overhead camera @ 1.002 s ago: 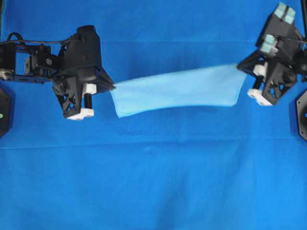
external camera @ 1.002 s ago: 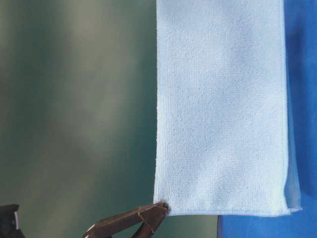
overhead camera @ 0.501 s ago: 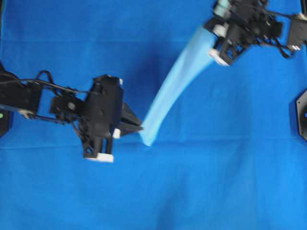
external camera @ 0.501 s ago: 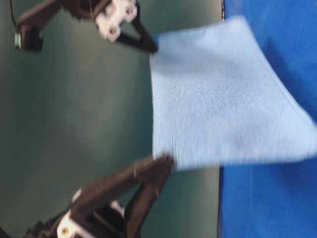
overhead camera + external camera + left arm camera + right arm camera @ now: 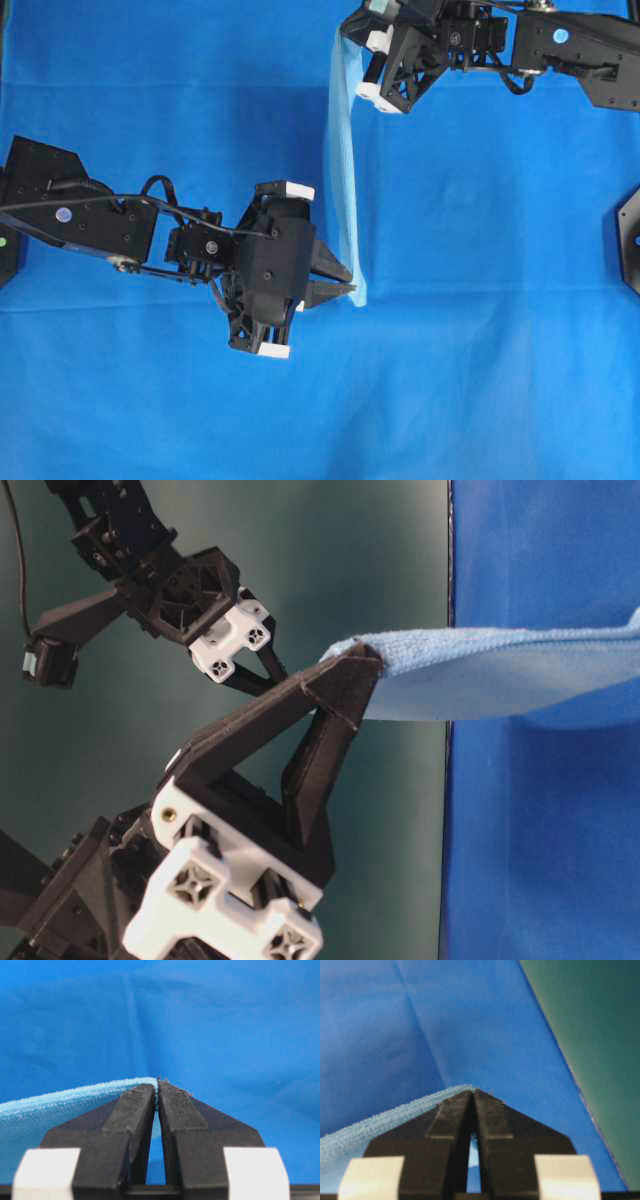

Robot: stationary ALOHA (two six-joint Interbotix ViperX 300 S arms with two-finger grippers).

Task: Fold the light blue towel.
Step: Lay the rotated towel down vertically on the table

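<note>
Royal blue tablecloth [image 5: 480, 380] covers the surface. My left gripper [image 5: 345, 288] at 6 o'clock and right gripper [image 5: 352, 30] at 12 each pinch a corner of the light blue towel [image 5: 343, 170], hanging taut between. I'd lower both evenly, keeping the hems aligned.

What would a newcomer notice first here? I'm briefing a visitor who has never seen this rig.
The light blue towel, stretched as a narrow band down the middle of the overhead view above the royal blue tablecloth. The left tool is shut on its lower end and the right tool is shut on its upper end at the top edge.
</note>
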